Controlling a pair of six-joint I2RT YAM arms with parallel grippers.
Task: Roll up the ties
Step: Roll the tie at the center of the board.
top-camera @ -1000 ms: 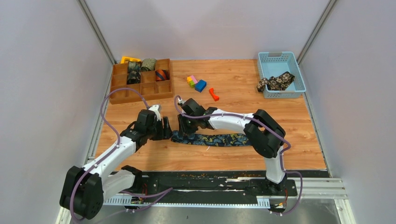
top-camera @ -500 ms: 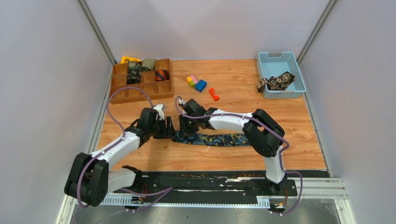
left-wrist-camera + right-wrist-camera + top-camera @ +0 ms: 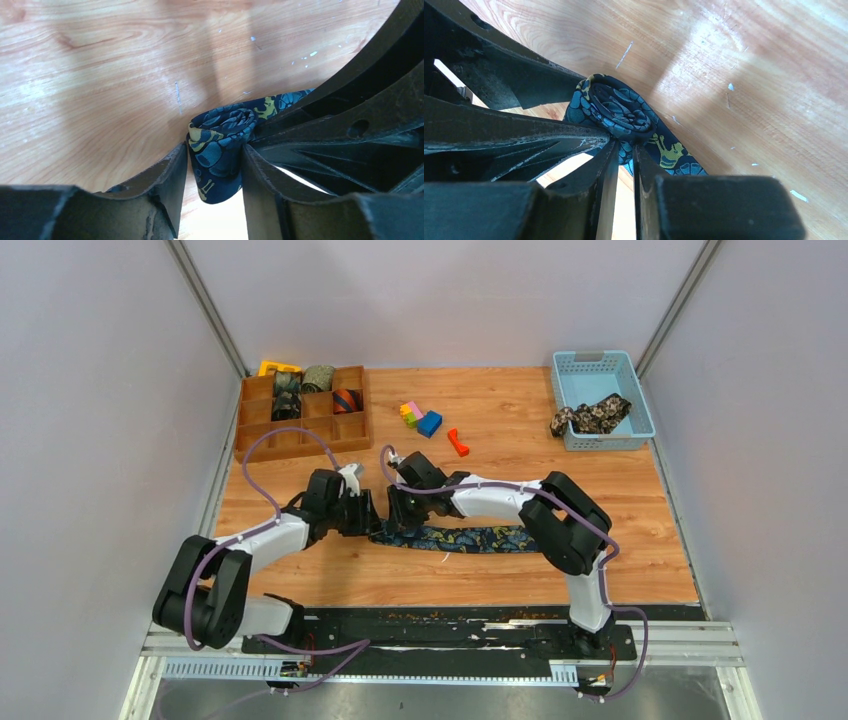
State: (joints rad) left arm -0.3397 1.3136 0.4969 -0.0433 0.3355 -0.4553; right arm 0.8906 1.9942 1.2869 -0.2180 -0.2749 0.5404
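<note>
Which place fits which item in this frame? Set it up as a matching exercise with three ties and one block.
Things:
1. navy paisley tie
2. floral tie
3. striped coil
4. orange block

Places:
A. in the blue basket
B. in a compartment of the wooden tray
C. lying by itself on the table
D. partly coiled, between the left gripper and the right gripper

Pairs: 1-D, 2-A, 3-B, 4-C

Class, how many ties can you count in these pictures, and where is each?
6. Navy paisley tie part-rolled on the table; floral tie in the blue basket; four coils in the wooden tray. More may be hidden.
</note>
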